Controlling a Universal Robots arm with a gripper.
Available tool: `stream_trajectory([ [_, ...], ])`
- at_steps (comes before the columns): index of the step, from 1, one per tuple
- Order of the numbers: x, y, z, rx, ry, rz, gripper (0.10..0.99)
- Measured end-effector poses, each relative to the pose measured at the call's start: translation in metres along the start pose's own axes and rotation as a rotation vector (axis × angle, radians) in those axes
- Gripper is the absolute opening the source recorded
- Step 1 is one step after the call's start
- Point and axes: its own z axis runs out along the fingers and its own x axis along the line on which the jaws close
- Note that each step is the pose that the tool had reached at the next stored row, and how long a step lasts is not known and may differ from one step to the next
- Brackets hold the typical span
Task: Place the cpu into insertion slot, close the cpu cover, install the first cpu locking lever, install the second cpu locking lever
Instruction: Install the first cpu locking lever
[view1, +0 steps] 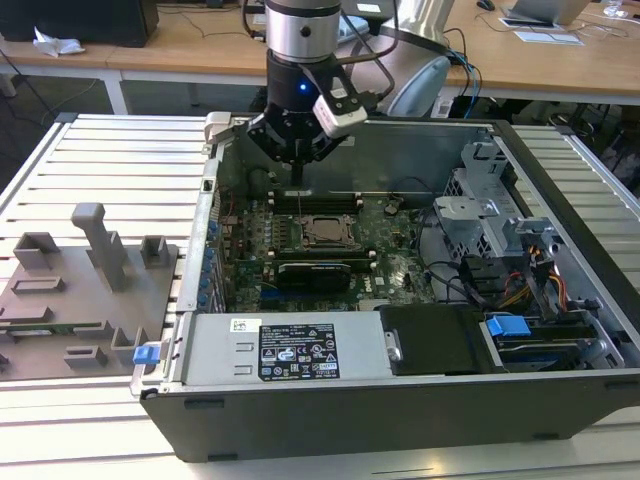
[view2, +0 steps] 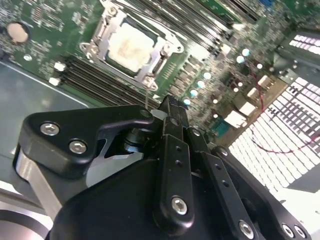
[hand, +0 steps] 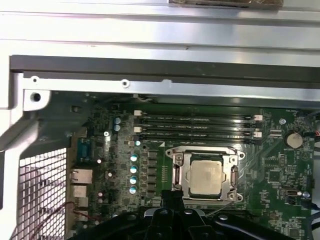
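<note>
One clenched, empty pincer (view1: 298, 178) hovered at the exterior view's eleven o'clock from the cpu cover (view1: 325, 232); it likely needed a slow, square descent.

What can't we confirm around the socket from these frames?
- Pins of the insertion slot: covered by the cpu and cpu cover in both wrist views.
- Cover's edge nearest the tool: hidden behind the tool, first wrist view.
- One locking lever: thin wire, end runs behind the tool; latched or free unclear.
- Exterior view: socket hardware too small to judge.
</note>
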Motion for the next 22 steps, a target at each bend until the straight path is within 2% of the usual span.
stream_trajectory([
  [10,0.024,0.001,0.0006,0.0,-0.0015,0.001,0.106],
  [17,0.0272,0.0011,0.001,0.0,-0.0017,0.001,0.106],
  [22,0.029,0.0011,0.0043,0.0,-0.0016,0.001,0.106],
])
